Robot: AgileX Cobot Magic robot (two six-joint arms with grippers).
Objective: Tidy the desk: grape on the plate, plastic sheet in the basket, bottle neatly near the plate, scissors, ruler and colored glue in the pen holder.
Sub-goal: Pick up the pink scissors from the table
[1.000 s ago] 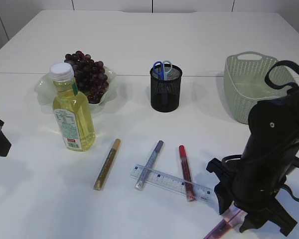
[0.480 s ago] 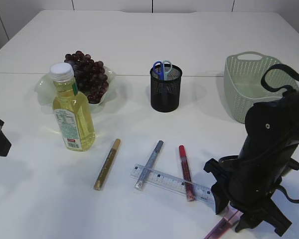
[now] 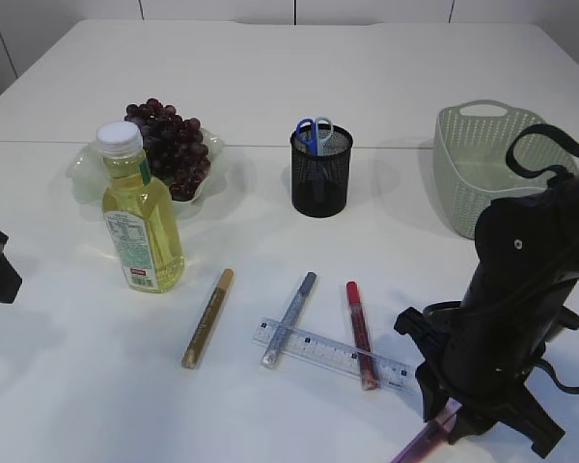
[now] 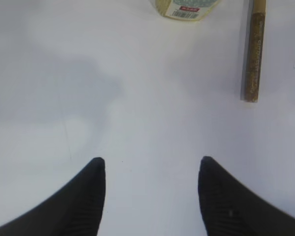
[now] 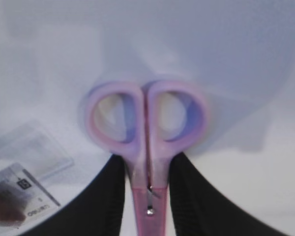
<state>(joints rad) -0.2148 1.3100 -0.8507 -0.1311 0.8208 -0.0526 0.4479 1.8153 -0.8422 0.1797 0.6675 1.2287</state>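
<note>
- The pink scissors (image 5: 146, 147) lie flat on the desk (image 3: 270, 193) at the near right corner, handle loops hidden under the arm, blades sticking out toward the near edge in the exterior view.
- Your right gripper (image 5: 146, 196) straddles the scissors just below the loops; both fingers (image 5: 108, 196) are closing on the shank from either side, so I judge it not yet clamped on the scissors. They do not look lifted yet.
- So the step in hand is the scissors pickup, bound for the pen holder (image 3: 320, 169), which already holds a blue-handled pair (image 3: 315, 130).
- Next you need to finish closing, lift straight up, check that the scissors hang steady, then carry them up and left to the holder and drop them in blades first. Mind the ruler (image 3: 330, 351) and red glue pen (image 3: 360, 333) just beside your wrist.
- Your left gripper (image 4: 151, 196) hangs empty over bare desk at the far left, jaws well apart, with the gold glue pen (image 4: 252, 54) and the bottle (image 3: 140, 212) ahead of it.
- The grapes (image 3: 169, 145) sit on the plate (image 3: 82, 174), bottle near it; the basket (image 3: 487, 164) stands at the right. I cannot see any plastic sheet.
</note>
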